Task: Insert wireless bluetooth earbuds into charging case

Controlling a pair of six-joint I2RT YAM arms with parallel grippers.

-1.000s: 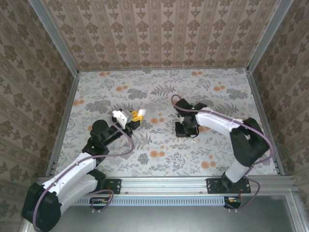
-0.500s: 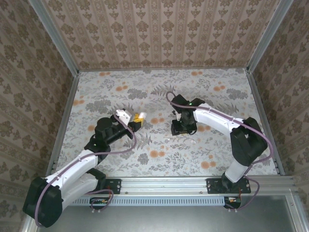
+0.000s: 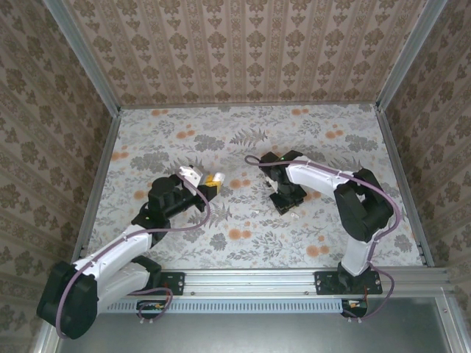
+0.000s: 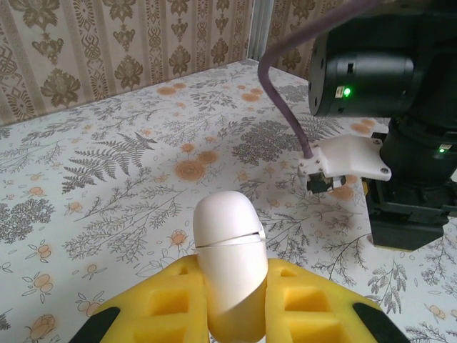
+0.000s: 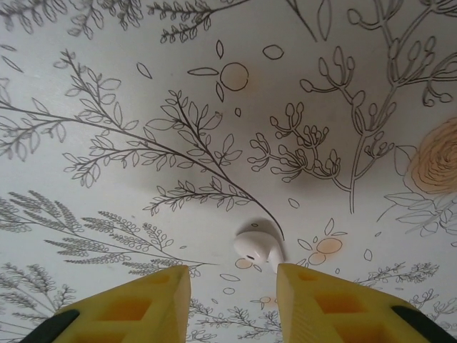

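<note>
Your left end effector (image 4: 233,289) was clamped on the white charging case (image 4: 227,246); your right end effector (image 5: 233,282) stood open, a white earbud (image 5: 255,246) on the bench (image 5: 143,78) just ahead.

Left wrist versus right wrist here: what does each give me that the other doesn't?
Left wrist: the white charging case, lid shut, clamped between the yellow pads of the left gripper, with the right arm beyond. Right wrist: a white earbud lying on the table just ahead of the parted fingers of the right gripper. Both: floral table and yellow pads.
</note>
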